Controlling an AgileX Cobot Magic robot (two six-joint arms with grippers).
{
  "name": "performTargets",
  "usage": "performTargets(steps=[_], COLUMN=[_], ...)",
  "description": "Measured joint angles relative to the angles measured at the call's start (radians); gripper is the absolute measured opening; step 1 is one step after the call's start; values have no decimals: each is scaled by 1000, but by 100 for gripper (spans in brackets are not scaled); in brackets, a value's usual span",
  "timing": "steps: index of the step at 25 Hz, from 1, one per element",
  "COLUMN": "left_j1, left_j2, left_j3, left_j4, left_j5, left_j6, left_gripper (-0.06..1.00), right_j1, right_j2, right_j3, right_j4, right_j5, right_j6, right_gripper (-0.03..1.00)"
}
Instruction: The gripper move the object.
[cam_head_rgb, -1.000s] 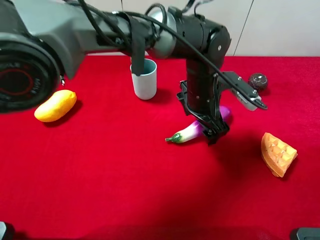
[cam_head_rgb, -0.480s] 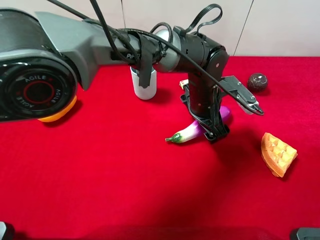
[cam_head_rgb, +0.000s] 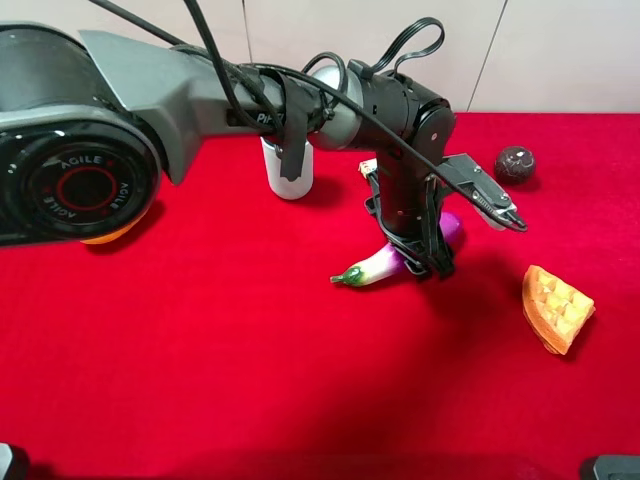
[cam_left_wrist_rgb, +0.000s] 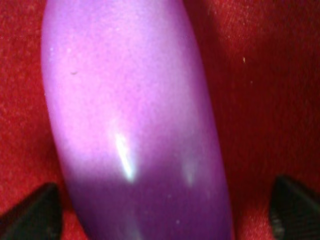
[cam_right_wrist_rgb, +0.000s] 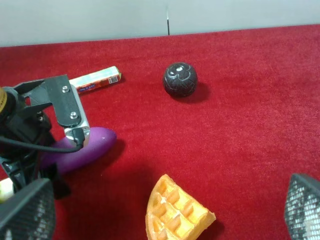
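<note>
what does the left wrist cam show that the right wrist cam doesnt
Only the left wrist: the strip of red cloth between the eggplant and each dark fingertip of the left tool. Only the right wrist: a dark ball, a waffle piece, a small wrapped bar and the pale wall. Both: the purple eggplant, the left tool at it, and the red cloth.

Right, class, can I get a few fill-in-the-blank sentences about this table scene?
1. The left gripper, jaws open, straddles the ___.
2. The tablecloth is ___.
3. In the high view, the waffle lies to the ___ of that gripper.
Missing: eggplant; red; right.
</note>
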Motion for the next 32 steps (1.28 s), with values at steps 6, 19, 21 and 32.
performTargets(steps=[6, 19, 21, 32], left_j1=[0, 0, 0, 0], left_j2=[0, -6, -21, -112], left_j3=[0, 0, 0, -10], left_j4=[0, 0, 0, 1], left_j5=[2, 25, 33, 177], left_j6=[-36, -50, -50, -153], left_gripper=[49, 49, 49, 49], right_j1=[0, 0, 0, 0], right_j2=[0, 0, 0, 0], right_j3=[0, 0, 0, 0], right_j4=[0, 0, 0, 0], right_j5=[1, 1, 1, 0], right_j6=[0, 0, 0, 0], right_gripper=[69, 69, 69, 69])
